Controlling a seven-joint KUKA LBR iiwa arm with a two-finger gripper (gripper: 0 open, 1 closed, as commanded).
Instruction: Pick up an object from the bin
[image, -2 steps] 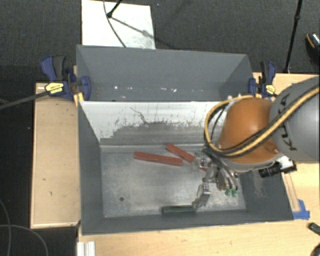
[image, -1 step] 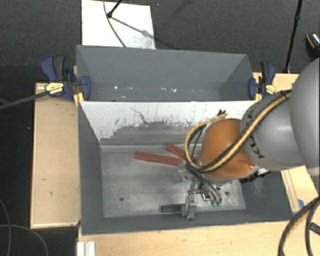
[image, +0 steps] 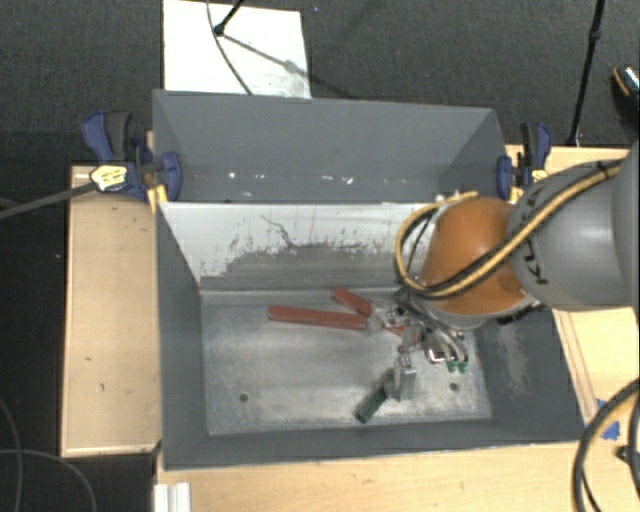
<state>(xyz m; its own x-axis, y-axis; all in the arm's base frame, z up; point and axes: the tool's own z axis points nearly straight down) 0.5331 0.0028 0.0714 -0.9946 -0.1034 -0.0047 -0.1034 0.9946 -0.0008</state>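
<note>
Red-handled pliers (image: 318, 316) lie mid-bin, their head just beside the gripper (image: 425, 350); whether it is open or holding anything we cannot tell. We judge them stiff, fairly heavy, best gripped across the handles. Nearby lies a small dark green piece (image: 371, 404).

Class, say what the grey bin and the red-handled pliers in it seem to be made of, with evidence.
Grey bin: likely sheet metal, matt, with pale scratches on its walls. Red-handled pliers: handles probably plastic or rubber sleeves, dull red.
</note>
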